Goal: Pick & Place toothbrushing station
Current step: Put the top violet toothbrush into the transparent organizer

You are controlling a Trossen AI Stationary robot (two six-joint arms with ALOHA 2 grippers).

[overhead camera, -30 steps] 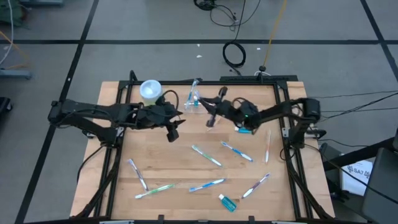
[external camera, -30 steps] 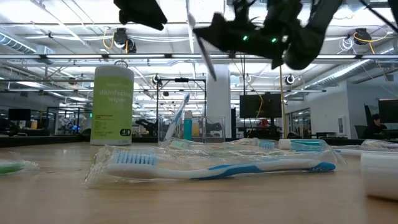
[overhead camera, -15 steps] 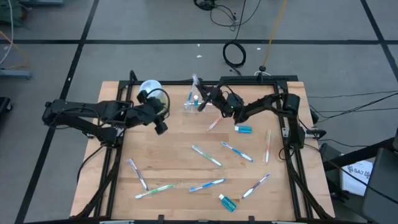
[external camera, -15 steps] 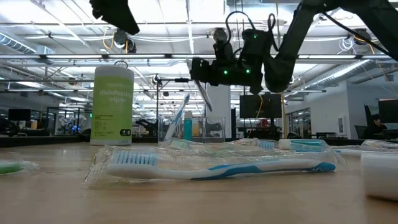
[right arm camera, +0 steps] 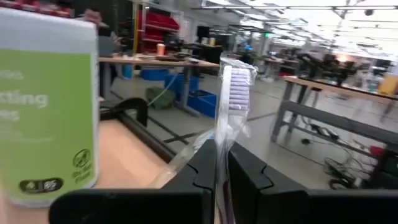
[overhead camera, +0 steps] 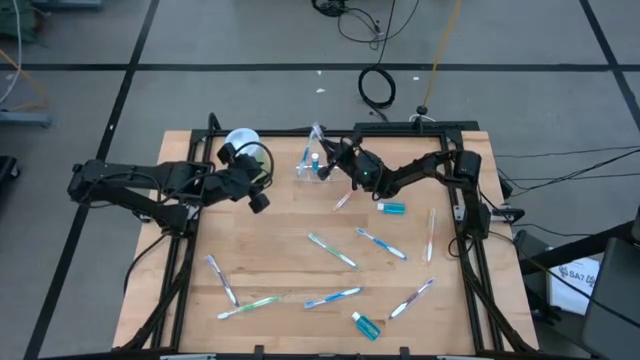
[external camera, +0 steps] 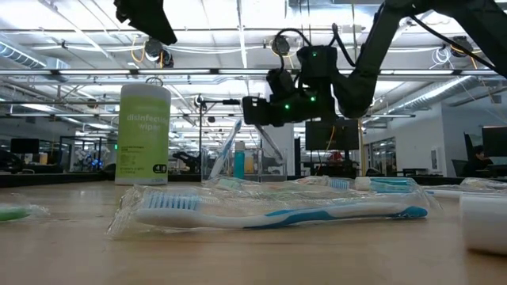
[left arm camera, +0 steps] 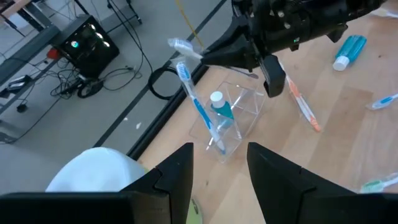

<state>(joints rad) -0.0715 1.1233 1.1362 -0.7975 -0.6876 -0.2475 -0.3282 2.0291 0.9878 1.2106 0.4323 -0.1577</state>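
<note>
Right gripper (overhead camera: 335,161) clenched on a wrapped white toothbrush (right arm camera: 231,87) over the small clear plastic cup (left arm camera: 231,118), which holds one blue brush (left arm camera: 196,106) and one tube (left arm camera: 219,104). About eight loose brushes, two tubes left.

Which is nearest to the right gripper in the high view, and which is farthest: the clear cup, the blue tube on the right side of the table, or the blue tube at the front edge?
From the right gripper:
1. Clear cup, just beside it, at the back of the table.
2. Blue tube on the right side, in front of the right arm.
3. Blue tube at the front edge, farthest.
</note>
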